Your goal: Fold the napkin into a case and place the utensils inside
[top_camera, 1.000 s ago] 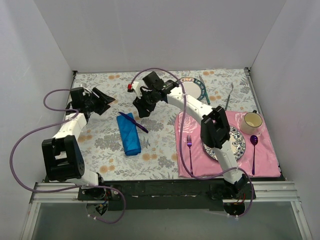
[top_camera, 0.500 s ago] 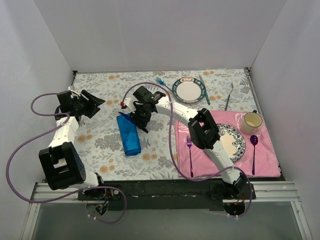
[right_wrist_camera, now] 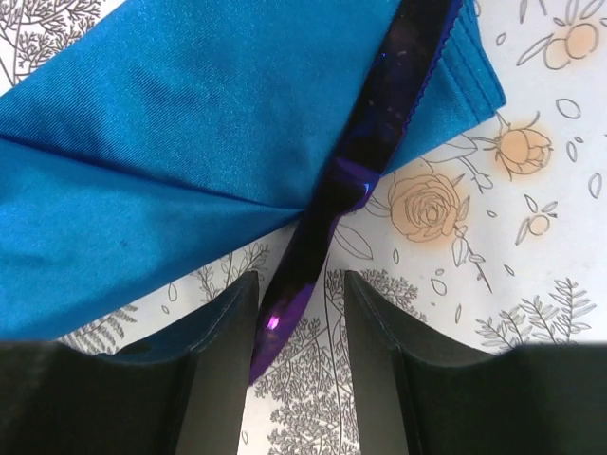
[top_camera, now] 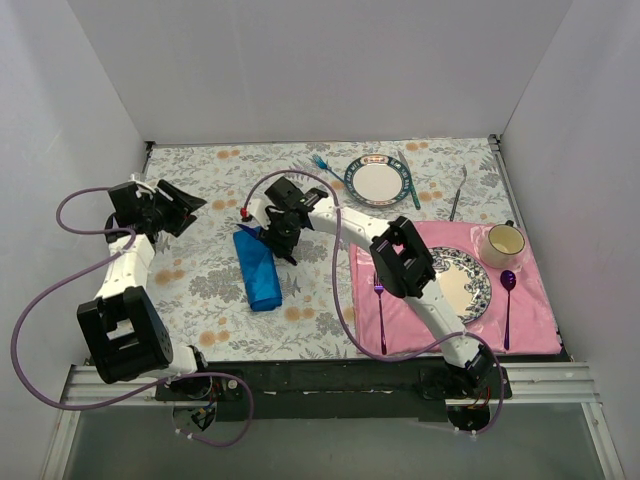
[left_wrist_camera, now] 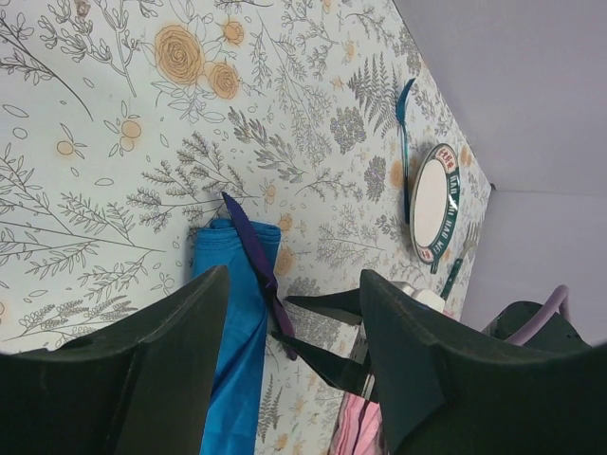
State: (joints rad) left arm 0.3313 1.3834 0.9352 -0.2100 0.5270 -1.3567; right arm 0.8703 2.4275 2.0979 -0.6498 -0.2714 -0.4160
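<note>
Reaching lower than before, right tool point(right_wrist_camera: 299, 280) apart astride purple knife point(right_wrist_camera: 365, 142) on blue case point(right_wrist_camera: 190, 114), left tool point(left_wrist_camera: 294, 277) apart, empty.

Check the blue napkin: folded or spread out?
Folded: the napkin is a narrow layered strip; the purple knife lies across its end.

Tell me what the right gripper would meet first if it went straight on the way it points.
The right gripper would likely meet the purple knife first, lying between its fingers across the blue napkin; depth is unclear.
</note>
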